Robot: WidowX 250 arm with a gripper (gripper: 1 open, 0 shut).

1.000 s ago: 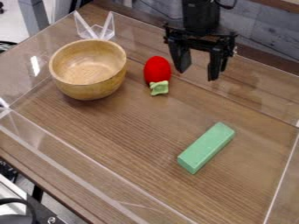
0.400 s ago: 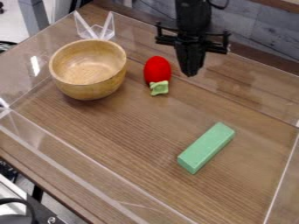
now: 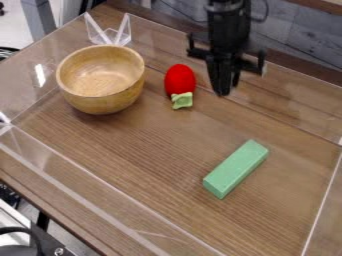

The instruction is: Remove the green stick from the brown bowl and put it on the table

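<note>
The green stick (image 3: 237, 167) lies flat on the table (image 3: 120, 160) at the front right, pointing diagonally. It is well apart from the brown bowl (image 3: 102, 79), which stands at the back left with nothing inside it. My gripper (image 3: 222, 88) hangs above the back of the table, right of the red strawberry toy (image 3: 179, 81). Its fingers are pressed together and hold nothing. The stick is a good way in front of the gripper.
Low clear acrylic walls (image 3: 40, 175) run around the table's edges. The red strawberry toy, with its small green leaf, sits between the bowl and the gripper.
The gripper's fingers stood spread apart a second ago and have come together. The arm stayed over the back of the table. Stick, bowl and strawberry have not moved.
</note>
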